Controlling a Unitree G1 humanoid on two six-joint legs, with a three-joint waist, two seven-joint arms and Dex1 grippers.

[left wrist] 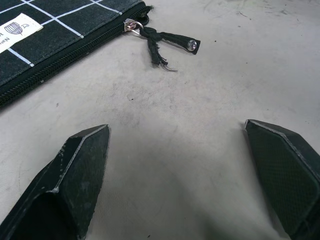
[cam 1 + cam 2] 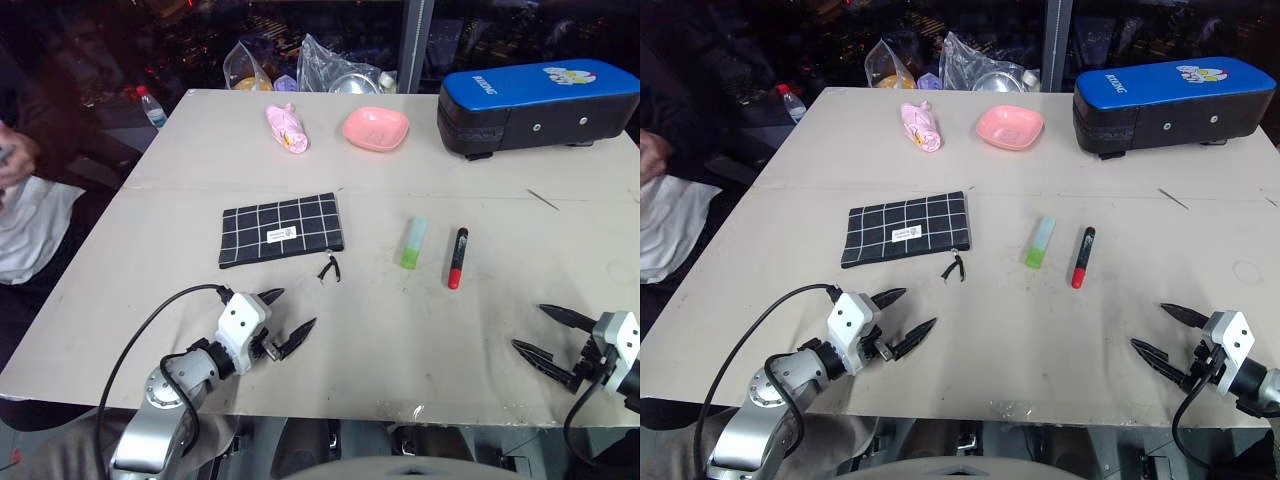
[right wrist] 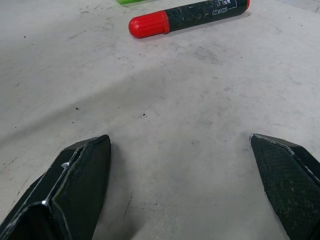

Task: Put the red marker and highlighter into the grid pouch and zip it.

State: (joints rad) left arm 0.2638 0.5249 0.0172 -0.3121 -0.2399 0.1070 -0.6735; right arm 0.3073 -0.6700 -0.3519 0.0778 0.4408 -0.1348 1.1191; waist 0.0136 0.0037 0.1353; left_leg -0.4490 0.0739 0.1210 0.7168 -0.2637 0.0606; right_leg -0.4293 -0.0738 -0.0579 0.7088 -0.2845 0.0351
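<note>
The grid pouch (image 2: 281,231) lies flat in the middle of the table, its black zipper pull (image 2: 330,268) trailing off its near right corner. To its right the green highlighter (image 2: 414,243) and the red marker (image 2: 458,258) lie side by side, apart from each other. My left gripper (image 2: 287,320) stands open near the table's front edge, below the pouch, with nothing between its fingers. My right gripper (image 2: 548,333) is open at the front right, nearer than the marker (image 3: 187,17), empty too. The left wrist view shows the pouch's zipper edge (image 1: 65,62) and the pull (image 1: 165,42).
At the back of the table stand a big blue-and-black case (image 2: 535,106), a pink bowl (image 2: 376,128) and a pink wrapped item (image 2: 286,127). Plastic bags (image 2: 330,72) lie beyond the far edge. A person's sleeve and white cloth (image 2: 25,220) show at the left.
</note>
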